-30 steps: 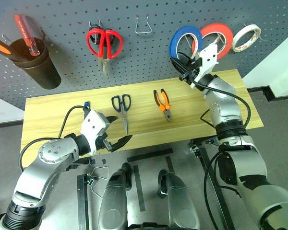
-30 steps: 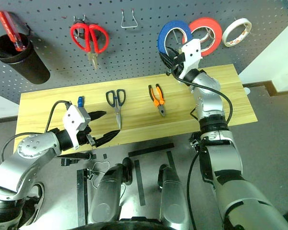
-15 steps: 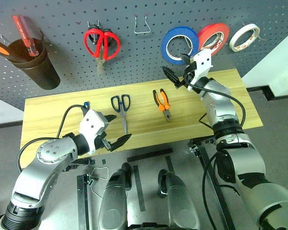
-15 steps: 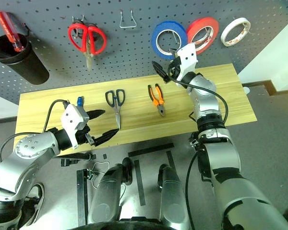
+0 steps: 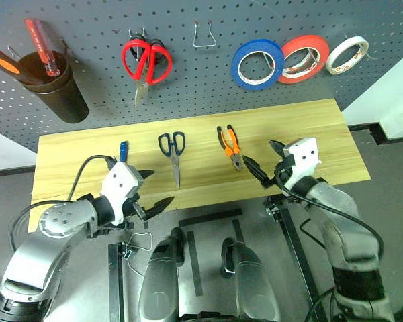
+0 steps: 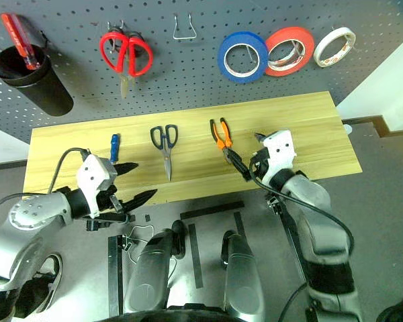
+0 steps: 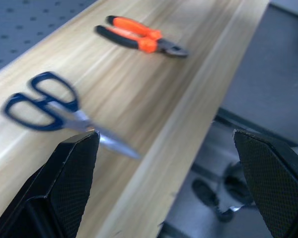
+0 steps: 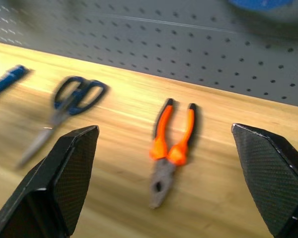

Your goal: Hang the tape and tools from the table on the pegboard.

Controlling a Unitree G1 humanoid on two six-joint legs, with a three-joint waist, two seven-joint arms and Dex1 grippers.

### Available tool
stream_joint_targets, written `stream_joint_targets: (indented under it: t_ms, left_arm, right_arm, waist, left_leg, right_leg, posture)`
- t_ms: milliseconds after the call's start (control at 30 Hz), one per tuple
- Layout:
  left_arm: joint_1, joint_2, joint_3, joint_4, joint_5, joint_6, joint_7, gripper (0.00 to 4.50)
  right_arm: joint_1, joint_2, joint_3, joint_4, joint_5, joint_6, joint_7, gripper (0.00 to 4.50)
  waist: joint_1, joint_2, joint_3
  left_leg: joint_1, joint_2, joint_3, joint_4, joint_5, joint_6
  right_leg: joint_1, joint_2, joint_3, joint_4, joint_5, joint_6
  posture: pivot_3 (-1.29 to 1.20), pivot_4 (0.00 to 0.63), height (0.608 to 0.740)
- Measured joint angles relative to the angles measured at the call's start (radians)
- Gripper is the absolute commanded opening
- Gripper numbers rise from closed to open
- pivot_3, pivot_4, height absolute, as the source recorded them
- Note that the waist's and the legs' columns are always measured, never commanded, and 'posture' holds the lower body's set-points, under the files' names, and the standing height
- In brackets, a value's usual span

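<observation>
Over the front edge of the table [image 5: 309,127], the right gripper [image 5: 260,160] is hanging low with its forearm bent back toward the body, its fingers pointing roughly level toward the middle of the table. Those fingers are standing spread wide and are holding nothing; the nearer tip is sitting just beside the nose of the pliers [image 5: 229,145], apart from it. The right wrist view is looking between the spread fingers at the pliers [image 8: 169,151], with the black-handled scissors [image 8: 64,109] farther off.

At the near left of the table, the left gripper [image 5: 152,190] is hovering just off the front edge, elbow out, pointing slightly downward and toward the centre. Its fingers are also gaping wide with nothing between them; one fingertip [image 5: 162,203] is reaching past the table's edge over the floor.

The black-handled scissors [image 5: 172,151] are lying flat on the table, blades toward the robot, well apart from the pliers. The blue-handled screwdriver [image 5: 123,149] is lying on the table just beyond the left gripper. The blue tape [image 5: 257,64] is hanging on the pegboard [image 5: 188,80], beside a red-orange roll [image 5: 302,57] and a white roll [image 5: 346,54]. Red-handled scissors [image 5: 145,62] are hanging farther left.
</observation>
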Motion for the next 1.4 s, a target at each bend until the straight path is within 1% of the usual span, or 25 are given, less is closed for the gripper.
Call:
stream_joint_targets:
  t_ms: [67, 133, 200, 267, 367, 500, 700, 867, 967, 1133, 1400]
  left_arm:
    - [-0.015, 0.014, 0.012, 0.042, 0.008, -0.025, -0.009, 4.50]
    - [-0.059, 0.006, 0.004, 0.099, 0.030, -0.044, -0.003, 4.50]
    - [-0.095, -0.024, -0.018, 0.123, 0.049, -0.054, 0.012, 4.50]
    - [-0.111, -0.062, -0.058, 0.123, 0.055, -0.055, 0.023, 4.50]
    - [-0.129, -0.092, -0.096, 0.122, 0.060, -0.053, 0.035, 4.50]
    - [-0.130, -0.096, -0.098, 0.109, 0.059, -0.042, 0.046, 4.50]
    - [-0.098, -0.099, -0.100, 0.071, 0.052, -0.022, 0.058, 4.50]
    - [-0.093, -0.099, -0.101, 0.065, 0.046, -0.006, 0.063, 4.50]
    - [-0.094, -0.101, -0.101, 0.065, 0.045, -0.003, 0.065, 4.50]
    - [-0.093, -0.103, -0.102, 0.052, 0.043, 0.003, 0.068, 4.50]
    - [-0.084, -0.110, -0.103, 0.027, 0.033, 0.022, 0.079, 4.50]
  right_arm:
    - [-0.018, 0.040, 0.031, -0.059, -0.001, 0.064, -0.062, 4.48]
    - [-0.102, 0.111, 0.074, -0.039, -0.022, 0.099, -0.134, 4.48]
    - [-0.189, 0.167, 0.105, 0.021, -0.058, 0.111, -0.203, 4.48]
    - [-0.255, 0.208, 0.137, 0.105, -0.103, 0.107, -0.258, 4.48]
    - [-0.306, 0.256, 0.175, 0.221, -0.148, 0.068, -0.298, 4.48]
    - [-0.358, 0.261, 0.171, 0.353, -0.180, 0.062, -0.324, 4.48]
    - [-0.449, 0.261, 0.154, 0.506, -0.197, 0.144, -0.335, 4.48]
    - [-0.509, 0.257, 0.174, 0.616, -0.213, 0.191, -0.313, 4.48]
    - [-0.538, 0.250, 0.207, 0.680, -0.223, 0.197, -0.270, 4.48]
    - [-0.569, 0.250, 0.223, 0.751, -0.238, 0.177, -0.236, 4.48]
    - [-0.622, 0.251, 0.216, 0.815, -0.254, 0.128, -0.225, 4.48]
  waist:
    - [-0.001, 0.000, -0.001]
    - [-0.002, 0.000, -0.001]
    - [-0.001, 0.000, -0.001]
    - [0.003, -0.001, -0.001]
    - [0.001, -0.001, -0.001]
    - [-0.002, -0.001, -0.001]
    - [-0.004, -0.001, -0.001]
    - [-0.004, 0.000, -0.001]
    - [-0.004, 0.000, 0.000]
    - [-0.004, 0.001, 0.001]
    - [-0.006, 0.002, 0.002]
  left_leg:
    - [0.000, 0.001, 0.000, 0.000, 0.000, 0.000]
    - [-0.002, 0.001, 0.001, 0.000, 0.002, 0.000]
    - [-0.002, 0.001, 0.002, 0.000, 0.002, 0.001]
    - [-0.003, 0.000, 0.003, 0.000, 0.003, 0.002]
    - [-0.004, -0.001, 0.004, -0.001, 0.006, 0.002]
    - [-0.004, -0.001, 0.005, -0.002, 0.006, 0.002]
    - [-0.003, 0.000, 0.005, -0.002, 0.006, 0.002]
    - [-0.003, 0.000, 0.005, -0.002, 0.005, 0.003]
    - [-0.003, 0.000, 0.005, -0.002, 0.005, 0.004]
    - [-0.003, 0.000, 0.005, -0.003, 0.005, 0.004]
    - [-0.003, 0.000, 0.005, -0.006, 0.003, 0.006]
  right_leg:
    - [0.000, 0.000, 0.000, -0.001, 0.001, -0.002]
    - [-0.004, 0.000, 0.000, -0.002, 0.001, -0.008]
    - [-0.004, -0.001, 0.000, -0.003, 0.002, -0.008]
    - [-0.004, 0.000, 0.000, -0.003, 0.003, -0.005]
    - [-0.005, 0.000, 0.000, -0.003, 0.003, -0.001]
    - [-0.005, 0.000, 0.000, -0.003, 0.003, 0.000]
    - [-0.005, 0.000, 0.000, -0.002, 0.003, 0.000]
    - [-0.005, 0.000, 0.000, -0.002, 0.003, 0.000]
    - [-0.005, 0.000, 0.000, -0.002, 0.002, 0.000]
    - [-0.006, -0.001, 0.000, -0.003, 0.003, 0.000]
    - [-0.006, -0.001, 0.000, -0.005, 0.002, 0.000]
  posture:
    - [0.08, 0.360, 0.717]
    - [0.08, 0.366, 0.717]
    - [0.07, 0.371, 0.717]
    - [0.07, 0.381, 0.717]
    - [0.07, 0.396, 0.717]
    - [0.07, 0.414, 0.717]
    - [0.07, 0.426, 0.717]
    - [0.07, 0.434, 0.717]
    - [0.07, 0.437, 0.717]
    - [0.07, 0.443, 0.717]
    - [0.07, 0.450, 0.717]
